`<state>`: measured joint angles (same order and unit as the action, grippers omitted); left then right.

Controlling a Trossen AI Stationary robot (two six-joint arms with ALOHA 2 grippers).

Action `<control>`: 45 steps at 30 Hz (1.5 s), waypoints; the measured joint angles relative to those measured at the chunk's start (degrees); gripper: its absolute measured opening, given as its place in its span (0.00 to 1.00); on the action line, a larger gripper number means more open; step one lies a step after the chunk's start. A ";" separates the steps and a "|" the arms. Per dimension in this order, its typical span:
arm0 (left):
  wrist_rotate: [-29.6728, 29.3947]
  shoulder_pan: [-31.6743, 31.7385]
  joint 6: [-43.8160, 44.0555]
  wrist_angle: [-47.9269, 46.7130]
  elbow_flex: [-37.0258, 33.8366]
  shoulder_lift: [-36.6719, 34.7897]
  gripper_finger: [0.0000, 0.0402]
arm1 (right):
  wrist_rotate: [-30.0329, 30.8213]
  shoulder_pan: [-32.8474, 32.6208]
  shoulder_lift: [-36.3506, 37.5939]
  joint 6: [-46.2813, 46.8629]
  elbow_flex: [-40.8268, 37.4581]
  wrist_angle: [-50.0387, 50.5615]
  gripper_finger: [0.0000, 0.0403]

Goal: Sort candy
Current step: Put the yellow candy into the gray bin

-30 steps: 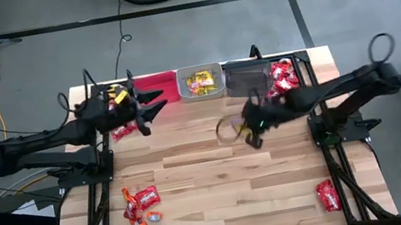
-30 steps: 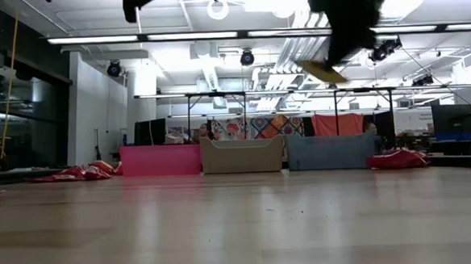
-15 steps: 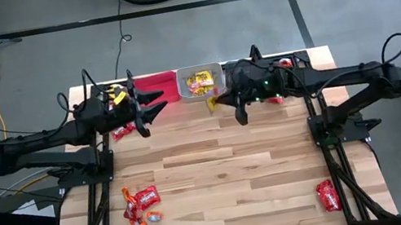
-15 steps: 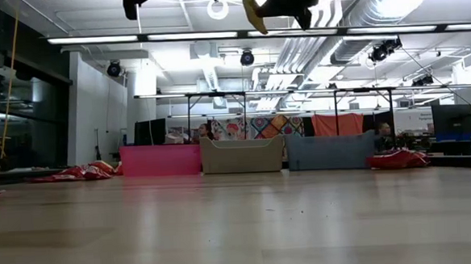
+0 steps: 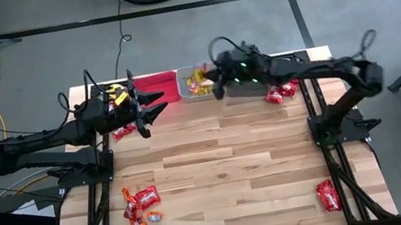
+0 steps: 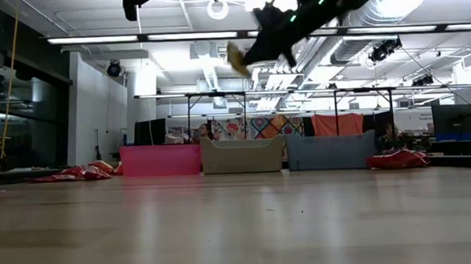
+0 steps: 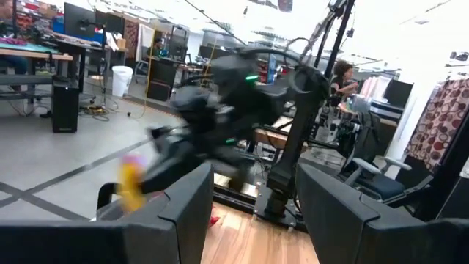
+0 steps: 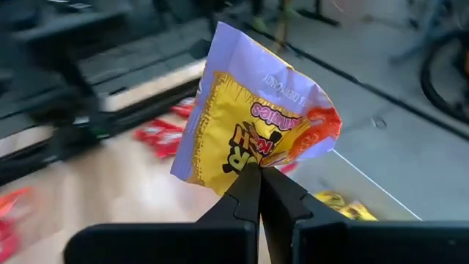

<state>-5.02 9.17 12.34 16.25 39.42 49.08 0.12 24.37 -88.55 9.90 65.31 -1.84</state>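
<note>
My right gripper (image 5: 212, 82) hangs high above the clear grey bin (image 5: 199, 93) at the table's far edge, shut on a yellow candy packet (image 8: 249, 117). In the low view that packet (image 6: 236, 59) shows well above the bins. More yellow candies (image 5: 196, 80) lie in the clear bin. Beside it stands the red bin (image 5: 155, 87); the dark bin (image 5: 244, 88) is mostly hidden under my right arm. My left gripper (image 5: 154, 112) is open, raised near the red bin, touching nothing. Red and orange candies (image 5: 139, 210) lie at the near left. My right gripper pinches the yellow packet by one edge (image 8: 253, 167) between its two fingertips (image 8: 282, 192). The packet is lifted clear of everything and stands out beyond the fingertips, crumpled where they meet it.
Red candies lie by my left gripper (image 5: 125, 131), beside the dark bin (image 5: 280, 94) and at the near right corner (image 5: 328, 195). The middle of the wooden table (image 5: 226, 166) is bare. A person (image 7: 343, 73) sits in the room beyond.
My right gripper has swung from above the table's middle toward the far edge and leftward, rising, and now stands over the clear bin. It carried the yellow packet along, staying shut on it.
</note>
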 joint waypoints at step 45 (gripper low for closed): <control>-1.73 0.46 0.01 -4.42 0.00 0.03 0.45 | -11.10 -12.93 17.39 12.78 -12.47 -6.81 0.50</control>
<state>-6.74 9.63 12.35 11.84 39.42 49.11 -10.98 11.44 -71.16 22.68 52.84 -8.65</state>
